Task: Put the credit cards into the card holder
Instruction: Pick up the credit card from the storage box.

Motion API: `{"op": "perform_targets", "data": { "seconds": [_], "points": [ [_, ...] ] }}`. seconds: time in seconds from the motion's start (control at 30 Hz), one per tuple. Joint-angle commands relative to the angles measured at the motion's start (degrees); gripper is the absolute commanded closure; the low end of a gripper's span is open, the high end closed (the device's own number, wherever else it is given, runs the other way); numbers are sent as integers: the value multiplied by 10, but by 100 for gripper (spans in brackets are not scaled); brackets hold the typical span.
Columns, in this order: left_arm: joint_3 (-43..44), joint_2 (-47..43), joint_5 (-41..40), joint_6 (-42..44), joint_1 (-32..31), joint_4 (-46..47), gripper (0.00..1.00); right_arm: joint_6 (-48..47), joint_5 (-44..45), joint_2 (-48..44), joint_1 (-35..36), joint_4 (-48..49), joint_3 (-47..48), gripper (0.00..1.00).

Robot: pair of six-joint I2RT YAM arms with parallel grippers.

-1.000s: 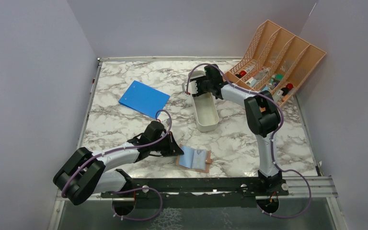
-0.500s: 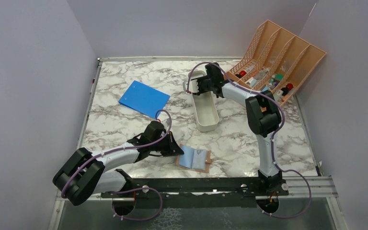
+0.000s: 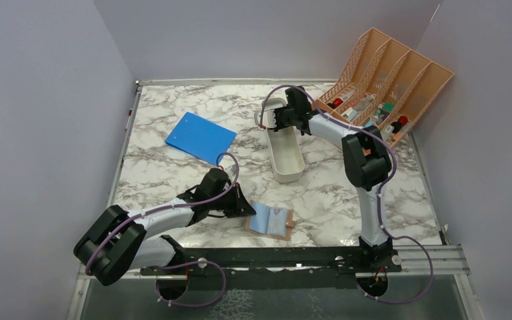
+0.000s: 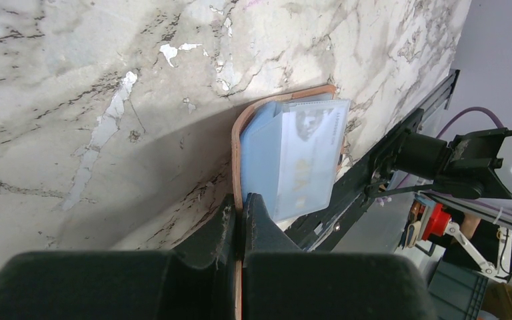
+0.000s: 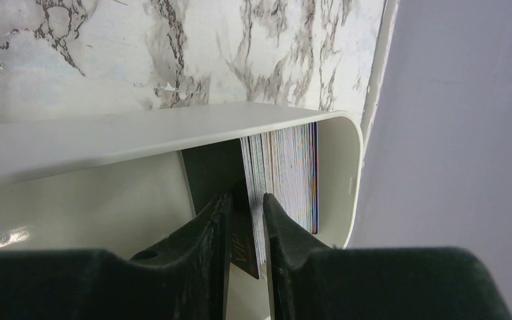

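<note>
**Both claws at work on the marble**

Marble tabletop point(image 3: 173, 173) under pale walls, and both arms are down on it. Near the front edge, the left claw point(image 4: 240, 203) is pressed together on the brown rim of the card holder point(image 4: 235, 140). The holder lies open on the tabletop, pale blue inside facing up, stretching away from the fingertips. From above, that claw sits at the holder's left edge.

Over to the far side: the right claw point(image 5: 247, 200) is dipped into the far end of the long white tray point(image 5: 140, 133). The credit cards point(image 5: 287, 167) stand on edge there, packed against the tray's rounded end wall. One dark card point(image 5: 245, 250) at the front of the stack sits right between the two fingers, which are close on either side. Whether they actually pinch it, I cannot tell.

A blue notebook point(image 3: 200, 137) lies left of the tray, and a peach organiser point(image 3: 387, 73) stands at the far right corner.
</note>
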Motion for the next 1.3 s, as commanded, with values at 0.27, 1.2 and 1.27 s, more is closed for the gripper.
{"op": "perform_targets", "data": {
  "seconds": [0.27,1.2,1.27],
  "points": [
    [6,2,13,-2,3,15,98,-3,6,-20,-4,6,18,67],
    [3,2,14,-6,3,22,98,-7,8,-39,-5,-13,31,87],
    [2,2,14,-6,3,22,98,-7,8,-41,-5,-16,29,92]
  ]
}}
